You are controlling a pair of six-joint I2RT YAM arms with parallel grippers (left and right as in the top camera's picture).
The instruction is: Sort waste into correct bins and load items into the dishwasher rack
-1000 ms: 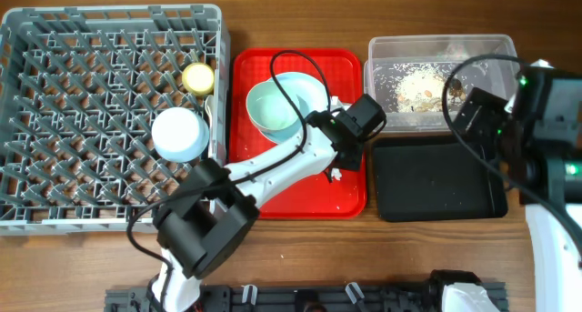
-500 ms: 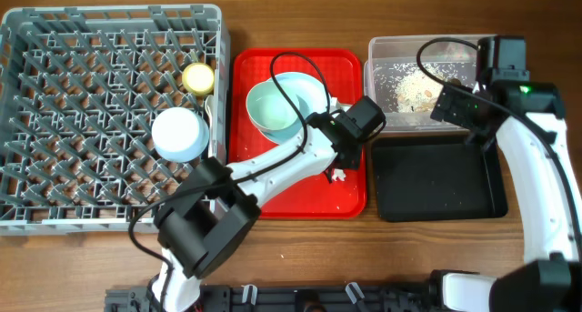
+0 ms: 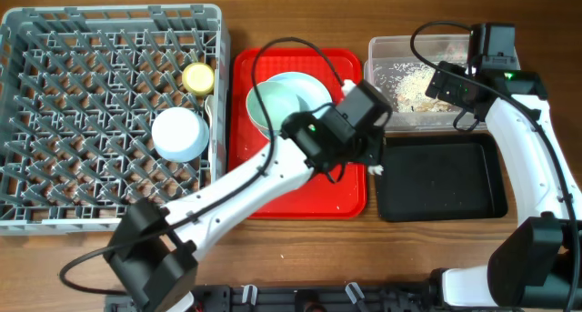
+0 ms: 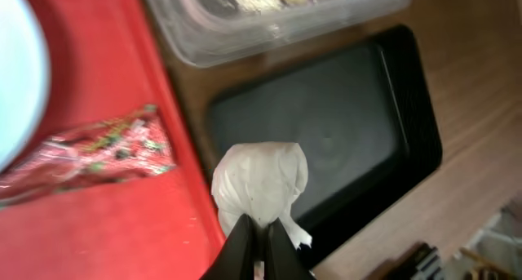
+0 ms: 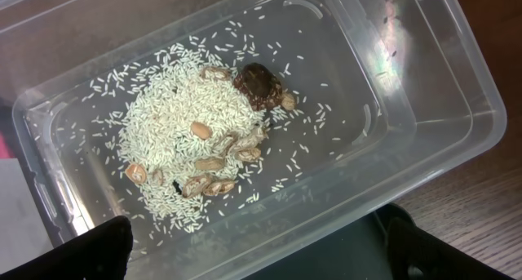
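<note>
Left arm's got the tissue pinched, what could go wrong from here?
The left gripper pinches only a small bit of the tissue, which hangs over the edge of the red tray; it could slip out short of the black tray. The right gripper hovers open over the clear tub next door, so the arms might crowd each other.

The wooden desk (image 3: 291,12) carries four things in a row. The flat red tray (image 3: 300,198) lies near its middle. Just left of the red tray stands the large grey dishwasher rack (image 3: 91,15), its side wall nearly against the tray's edge. Right of the red tray sit the clear plastic tub (image 3: 409,42), beside the tray's far half, and the black tray (image 3: 446,180), beside its near half.
</note>
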